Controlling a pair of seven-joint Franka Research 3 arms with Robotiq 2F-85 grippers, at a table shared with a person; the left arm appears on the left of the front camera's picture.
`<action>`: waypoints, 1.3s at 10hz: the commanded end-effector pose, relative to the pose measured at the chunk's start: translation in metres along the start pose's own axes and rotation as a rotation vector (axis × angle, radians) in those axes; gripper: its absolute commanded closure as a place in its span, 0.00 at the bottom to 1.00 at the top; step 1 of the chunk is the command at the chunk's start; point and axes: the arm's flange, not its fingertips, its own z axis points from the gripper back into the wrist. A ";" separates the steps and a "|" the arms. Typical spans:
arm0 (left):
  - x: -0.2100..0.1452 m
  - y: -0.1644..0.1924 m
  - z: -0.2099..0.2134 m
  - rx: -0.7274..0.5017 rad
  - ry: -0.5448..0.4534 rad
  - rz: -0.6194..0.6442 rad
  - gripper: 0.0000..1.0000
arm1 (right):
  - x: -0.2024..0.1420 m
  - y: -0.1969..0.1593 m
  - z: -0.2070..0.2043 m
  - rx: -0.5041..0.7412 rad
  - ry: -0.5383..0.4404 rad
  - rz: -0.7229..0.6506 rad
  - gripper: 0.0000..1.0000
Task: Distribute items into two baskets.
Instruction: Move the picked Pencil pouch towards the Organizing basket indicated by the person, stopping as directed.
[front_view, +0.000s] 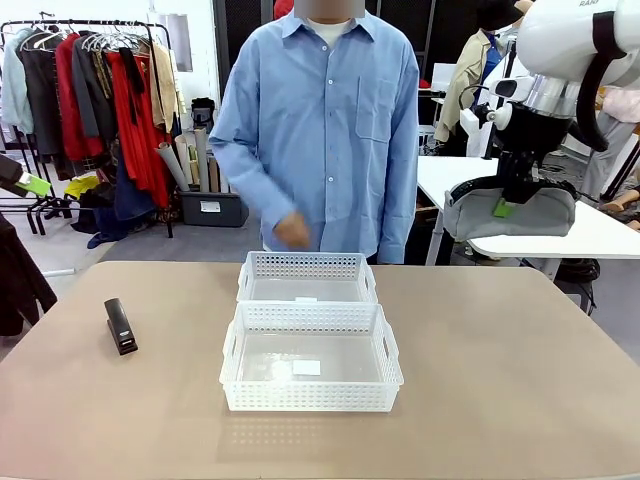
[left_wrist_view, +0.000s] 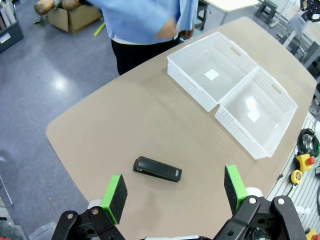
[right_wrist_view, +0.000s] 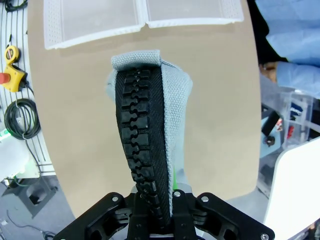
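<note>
Grey pouch (front_view: 545, 213) hangs pinched in right pincer (front_view: 504, 208); left pincer (left_wrist_view: 175, 189) spread well above stapler (left_wrist_view: 157, 169).

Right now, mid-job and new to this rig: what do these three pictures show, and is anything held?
Two robot arms share a table with a person. The front picture looks across it from the robot's side; the other two come from cameras on each wrist, looking along the fingers. On the table stand the near basket and the far basket, both white, and left of them lies a black stapler. The left gripper hangs open above the stapler. The right gripper is shut on a grey pouch, held in the air off to the right.
</note>
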 end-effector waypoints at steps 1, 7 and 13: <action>0.000 0.000 0.001 -0.009 -0.007 -0.004 0.00 | 0.001 -0.003 0.005 -0.013 0.006 -0.002 1.00; 0.000 0.000 0.001 -0.009 -0.007 -0.004 0.00 | 0.001 -0.003 0.005 -0.013 0.006 -0.002 1.00; 0.000 0.000 0.001 -0.009 -0.007 -0.004 0.00 | 0.001 -0.003 0.005 -0.013 0.006 -0.002 1.00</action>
